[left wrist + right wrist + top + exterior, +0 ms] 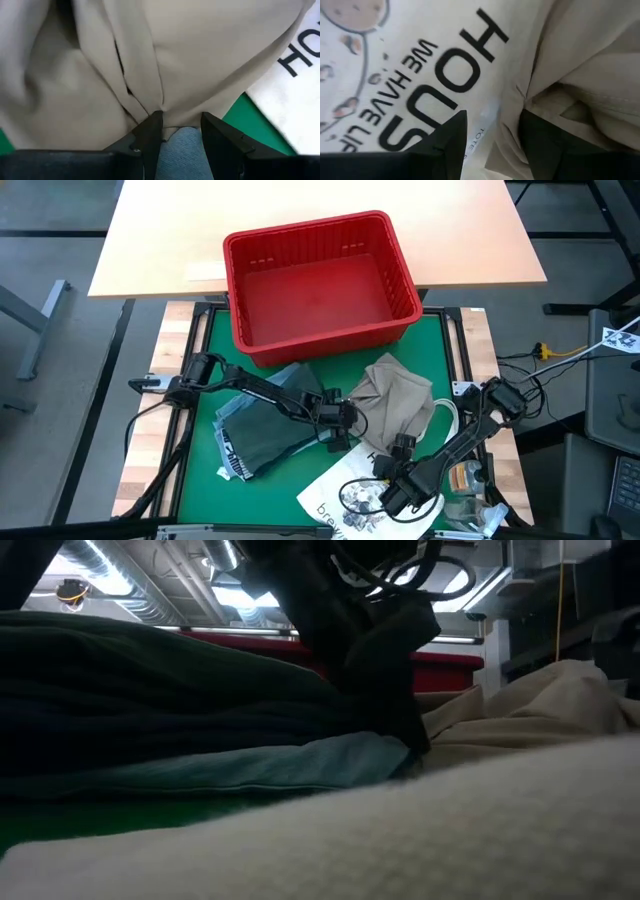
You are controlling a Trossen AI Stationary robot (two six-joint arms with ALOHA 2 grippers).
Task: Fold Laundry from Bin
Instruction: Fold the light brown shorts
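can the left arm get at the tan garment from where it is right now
Probably yes. The left gripper already sits at the near edge of the khaki garment, and in its wrist view the fingers stand apart with a khaki fold right at their tips and some light blue fabric in between.

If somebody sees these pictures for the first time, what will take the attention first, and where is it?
First the red bin, standing empty at the table's far edge. Next the khaki-tan garment, crumpled on the green mat just before it, with the left gripper at its edge. Beside it a dark green garment lies flat.
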